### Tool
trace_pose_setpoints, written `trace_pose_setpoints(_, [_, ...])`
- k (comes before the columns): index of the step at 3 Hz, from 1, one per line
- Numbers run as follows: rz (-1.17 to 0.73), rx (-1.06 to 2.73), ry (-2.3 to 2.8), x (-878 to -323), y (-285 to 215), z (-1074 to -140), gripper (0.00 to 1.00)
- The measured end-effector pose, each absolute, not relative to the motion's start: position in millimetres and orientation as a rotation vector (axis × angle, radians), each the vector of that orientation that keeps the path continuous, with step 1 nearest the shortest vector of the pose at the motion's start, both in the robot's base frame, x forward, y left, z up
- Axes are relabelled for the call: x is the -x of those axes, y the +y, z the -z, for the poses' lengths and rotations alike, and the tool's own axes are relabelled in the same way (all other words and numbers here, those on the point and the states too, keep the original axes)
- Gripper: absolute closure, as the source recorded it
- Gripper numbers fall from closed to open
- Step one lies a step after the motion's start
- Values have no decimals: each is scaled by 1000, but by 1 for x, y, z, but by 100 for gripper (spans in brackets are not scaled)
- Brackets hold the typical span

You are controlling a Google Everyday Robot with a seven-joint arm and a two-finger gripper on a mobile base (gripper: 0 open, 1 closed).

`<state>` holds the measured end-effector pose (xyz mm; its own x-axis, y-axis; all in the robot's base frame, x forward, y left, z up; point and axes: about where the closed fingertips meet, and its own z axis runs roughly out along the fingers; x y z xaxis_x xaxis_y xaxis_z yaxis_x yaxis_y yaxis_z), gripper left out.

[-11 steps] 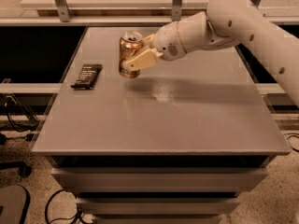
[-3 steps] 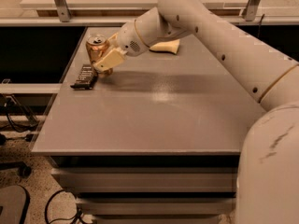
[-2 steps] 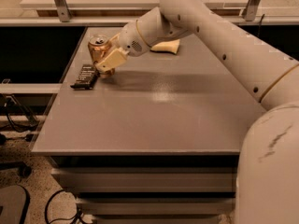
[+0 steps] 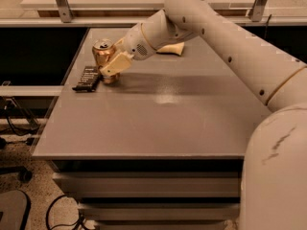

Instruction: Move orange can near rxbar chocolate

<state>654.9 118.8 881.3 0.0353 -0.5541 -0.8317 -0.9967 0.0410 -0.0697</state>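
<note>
Orange can point(image 4: 102, 53): stood upright just beside rxbar chocolate point(image 4: 87, 78), far-left of worktop point(image 4: 168, 123).
Gripper point(image 4: 113, 65): at the can, jaws clamped around it.
Progress: placement looked nearly done; release and retreat left.

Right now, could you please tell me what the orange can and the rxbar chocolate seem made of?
The orange can looks like aluminium, glossy copper-orange: bright highlights, silver top. The rxbar chocolate seems wrapped in thin plastic or foil film, black with white print; which is unclear. The gripper is shut on the can, beside the bar near the table edge.
</note>
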Motion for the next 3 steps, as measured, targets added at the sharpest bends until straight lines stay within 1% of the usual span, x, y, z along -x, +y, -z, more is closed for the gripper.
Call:
trace_pose_setpoints(1, [-802, 1603, 1618, -654, 119, -876, 84])
trace_pose_setpoints(3, [-831, 1597, 1632, -655, 119, -872, 36])
